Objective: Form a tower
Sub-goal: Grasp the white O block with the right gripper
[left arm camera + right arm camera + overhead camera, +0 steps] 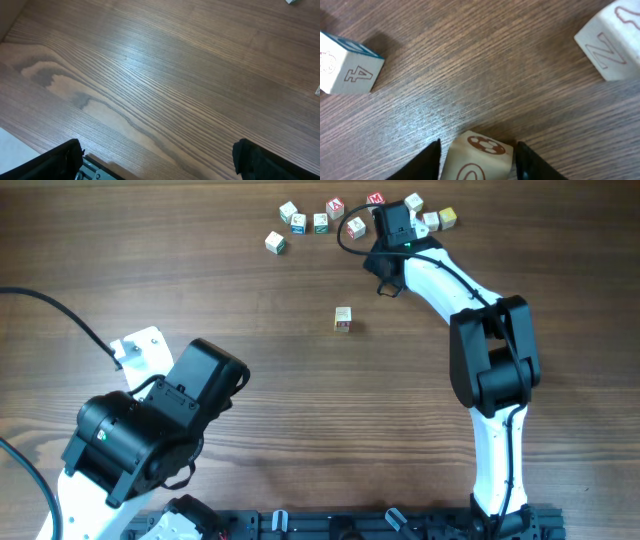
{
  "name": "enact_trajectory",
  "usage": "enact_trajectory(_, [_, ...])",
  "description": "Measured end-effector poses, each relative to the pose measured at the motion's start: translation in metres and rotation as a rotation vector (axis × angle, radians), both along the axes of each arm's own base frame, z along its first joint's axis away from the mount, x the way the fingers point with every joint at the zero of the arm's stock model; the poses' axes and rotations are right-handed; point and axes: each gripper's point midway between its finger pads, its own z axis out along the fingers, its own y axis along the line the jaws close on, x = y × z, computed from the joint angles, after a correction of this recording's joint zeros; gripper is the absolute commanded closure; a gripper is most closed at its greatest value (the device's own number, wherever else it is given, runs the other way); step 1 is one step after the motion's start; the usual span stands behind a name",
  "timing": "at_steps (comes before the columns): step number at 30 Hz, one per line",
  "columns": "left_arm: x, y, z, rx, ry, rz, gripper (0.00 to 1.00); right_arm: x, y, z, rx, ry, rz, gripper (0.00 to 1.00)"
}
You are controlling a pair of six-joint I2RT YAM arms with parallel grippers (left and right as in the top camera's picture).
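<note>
Right wrist view, at the right gripper [478, 152]: brackets a cream picture cube [479, 159] at bottom centre, with one dark finger [422, 167] hard by each side. Cannot tell whether truly pinching or only close. Farther out, shows two more cubes, a blue-topped "4" cube [347, 70] at the left edge and an outlined-letter cube [612, 42] at upper right, both apart from the fingers.

Left wrist view: shows the left gripper [160, 162] spread wide above the wood-grain table [165, 75].

Overhead: places the tower [343, 319] alone just above frame centre, well apart from both arms. Counts ten loose cubes [320, 223] strung along the top edge, crowding the right arm [440, 275] at its wrist on both sides. Counts one tower and two arms.
</note>
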Motion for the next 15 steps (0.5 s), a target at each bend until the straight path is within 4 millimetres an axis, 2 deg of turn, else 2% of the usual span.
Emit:
enact_trajectory(3, [0.000,0.000,0.000,0.000,0.000,0.000,0.00,-0.003,0.004,-0.001,-0.012,0.010,0.038,0.77])
enact_trajectory(7, [0.000,0.000,0.000,0.000,0.001,0.000,0.00,-0.018,0.007,0.008,-0.034,0.064,0.149,0.78])
enact_trajectory(10, [0.000,0.000,0.000,0.000,0.000,0.000,0.00,-0.039,0.014,0.054,-0.033,0.072,0.284,0.77])
enact_trajectory(12, [0.000,0.000,0.000,0.001,0.000,0.000,0.00,-0.060,0.021,0.115,-0.034,0.025,0.398,0.77])
enact_trajectory(15, [0.000,0.000,0.000,0.000,0.000,0.000,0.00,-0.091,0.029,0.148,-0.058,0.030,0.506,0.76])
